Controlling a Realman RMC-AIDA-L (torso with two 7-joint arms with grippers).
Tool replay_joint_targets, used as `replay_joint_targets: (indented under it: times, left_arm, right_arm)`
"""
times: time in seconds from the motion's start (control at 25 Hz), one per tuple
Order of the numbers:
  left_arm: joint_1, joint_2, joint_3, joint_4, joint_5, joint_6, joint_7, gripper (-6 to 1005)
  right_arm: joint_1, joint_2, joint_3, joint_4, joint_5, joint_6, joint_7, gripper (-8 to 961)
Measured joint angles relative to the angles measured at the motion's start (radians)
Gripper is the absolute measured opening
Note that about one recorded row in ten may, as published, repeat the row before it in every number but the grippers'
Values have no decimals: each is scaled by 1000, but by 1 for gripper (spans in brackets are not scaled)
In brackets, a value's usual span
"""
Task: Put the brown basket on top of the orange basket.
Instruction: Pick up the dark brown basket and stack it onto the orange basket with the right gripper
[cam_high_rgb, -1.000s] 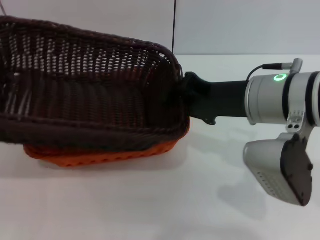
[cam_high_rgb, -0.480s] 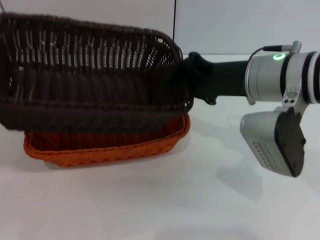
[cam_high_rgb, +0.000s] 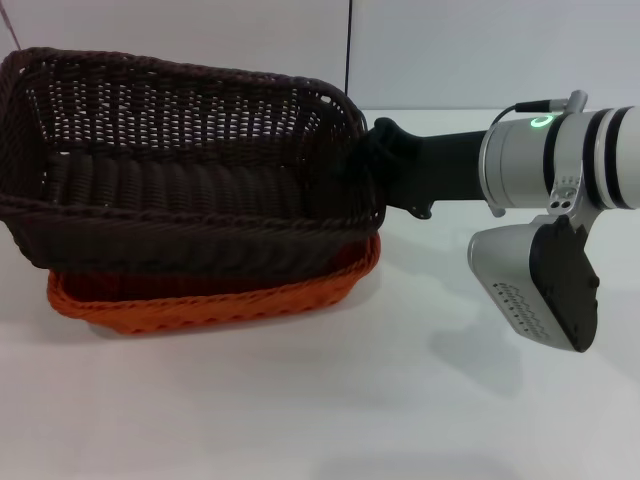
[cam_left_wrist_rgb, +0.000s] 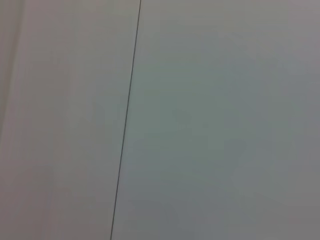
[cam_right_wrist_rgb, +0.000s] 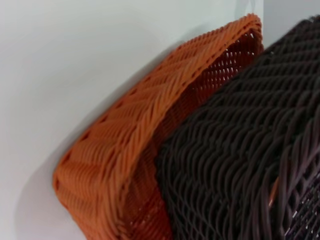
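The dark brown basket (cam_high_rgb: 190, 200) is held tilted over the orange basket (cam_high_rgb: 200, 305), part of whose inside still shows below it. My right gripper (cam_high_rgb: 372, 172) reaches in from the right and grips the brown basket's right end rim; its fingertips are hidden by the wicker. In the right wrist view the brown basket's end wall (cam_right_wrist_rgb: 240, 150) is over the orange basket's corner (cam_right_wrist_rgb: 125, 150). My left gripper is out of view; its wrist view shows only a plain wall.
The orange basket stands on a white table (cam_high_rgb: 350, 400) at the left. My right arm's grey wrist and camera housing (cam_high_rgb: 535, 290) hang over the table at the right. A wall stands behind.
The brown basket, tilted and held higher before, has come down a little but is still tilted over the orange basket. My right arm has shifted slightly with it.
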Motion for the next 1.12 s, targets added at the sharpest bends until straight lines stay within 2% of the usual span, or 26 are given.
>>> replay_joint_targets:
  times: [0.52,0.92,1.12]
  left_arm:
    - [-7,2,3,-4,0,-16,0,783]
    - [-18,3,0,-2,0,-38,0,783]
    - [-27,5,-1,2,0,-48,0,783]
  right_arm:
    - [-55,1,-1,-28,6,31,14,230]
    - [-162,5,-4,-179,-70,-25,81,637]
    - [-256,9,-3,-289,-72,-78,91,677]
